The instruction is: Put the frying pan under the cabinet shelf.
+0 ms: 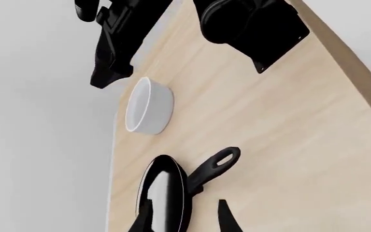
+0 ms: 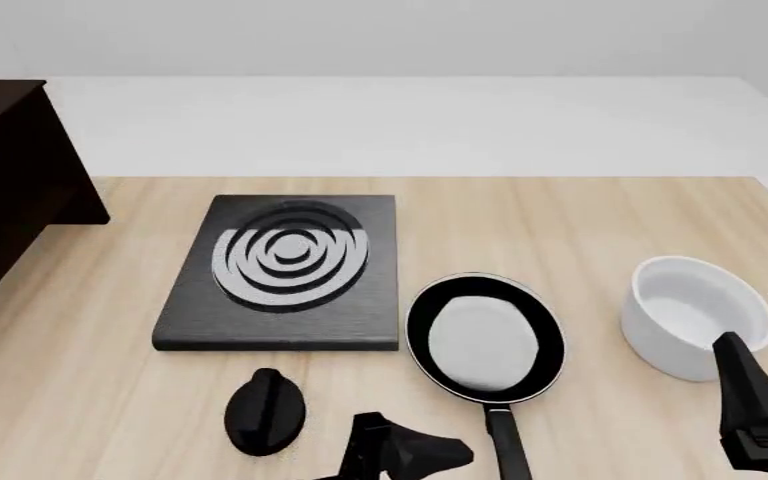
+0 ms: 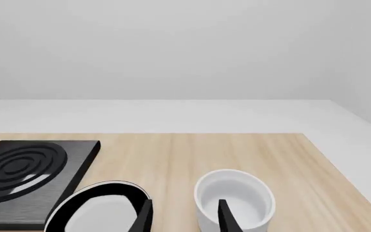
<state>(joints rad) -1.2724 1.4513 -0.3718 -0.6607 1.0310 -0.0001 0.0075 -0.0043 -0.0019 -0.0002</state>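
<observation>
Task barely begun: frying pan rests at lower centre of the front view, far from cabinet at left edge; left gripper and right gripper open, empty.

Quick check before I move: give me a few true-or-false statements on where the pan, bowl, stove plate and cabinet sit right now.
1. The frying pan sits on the stove plate. False: it rests on the table, right of the plate.
2. The white bowl is right of the pan. True.
3. The cabinet stands at the table's left edge. True.
4. The pan's handle points toward the cabinet. False: it points back toward the arms.
5. The black knob lies inside the bowl. False: it lies on the table, nearer than the plate.
</observation>
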